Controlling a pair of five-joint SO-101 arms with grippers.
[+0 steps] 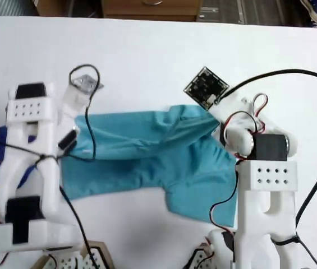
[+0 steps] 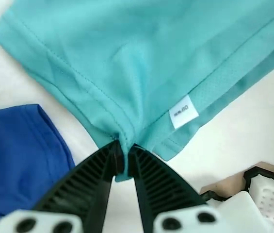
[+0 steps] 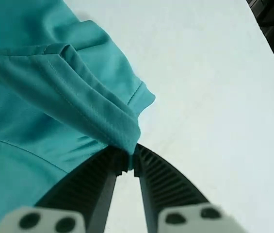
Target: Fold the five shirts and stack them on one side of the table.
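Left arm, right arm: white printed shells, black servo blocks, panels of small round holes. Wiring: thick black cable, thin red-and-white leads. Left hand, right hand: black ribbed fingers, white bases with dark round screw holes.

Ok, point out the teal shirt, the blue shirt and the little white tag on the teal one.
teal shirt [image 1: 147, 151], high view, middle of its spread fabric.
blue shirt [image 2: 15, 155], left wrist view, flat fabric beside the teal hem.
white tag [image 2: 183, 111], left wrist view, centre of the label.
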